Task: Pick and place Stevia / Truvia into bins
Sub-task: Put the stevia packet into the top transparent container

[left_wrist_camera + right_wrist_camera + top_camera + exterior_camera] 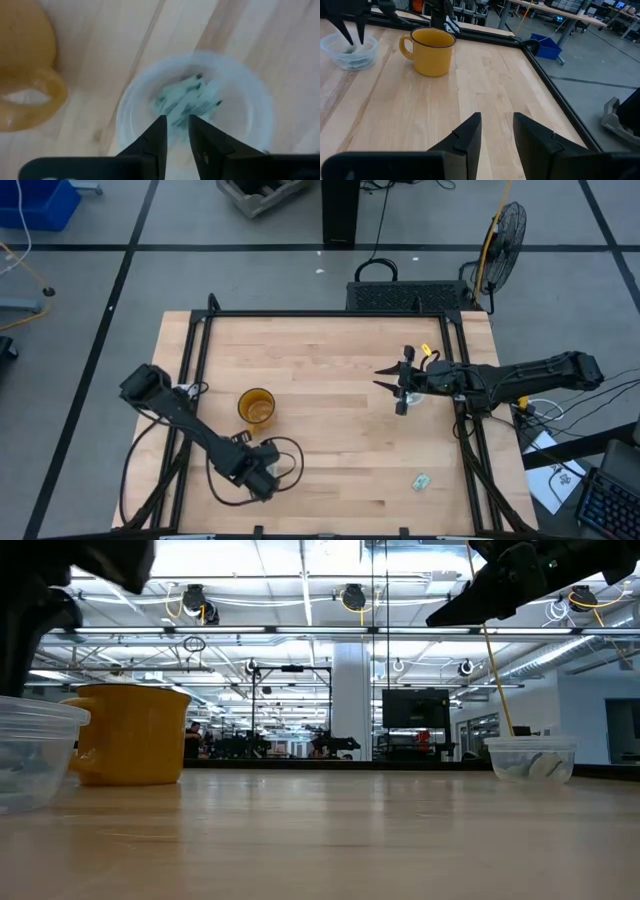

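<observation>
One pale green and white Stevia packet (421, 480) lies flat on the table near its near right corner. My left gripper (177, 131) hangs open, pointing down over a clear cup (250, 100) that holds several packets (187, 100). The right wrist view shows that same cup (351, 54) beyond my open right gripper (497, 131). In the high view the left gripper (266, 480) covers this cup. My right gripper (383, 378) is raised at the table's right, pointing toward the left edge. Below it stands the second clear cup (530, 758), with packets in it.
An amber-orange mug (256, 407) stands left of centre, beside the left cup, and also shows as the mug (431, 50) in the right wrist view. A black frame rail (330, 314) runs around the table. Bare wood lies between the two arms.
</observation>
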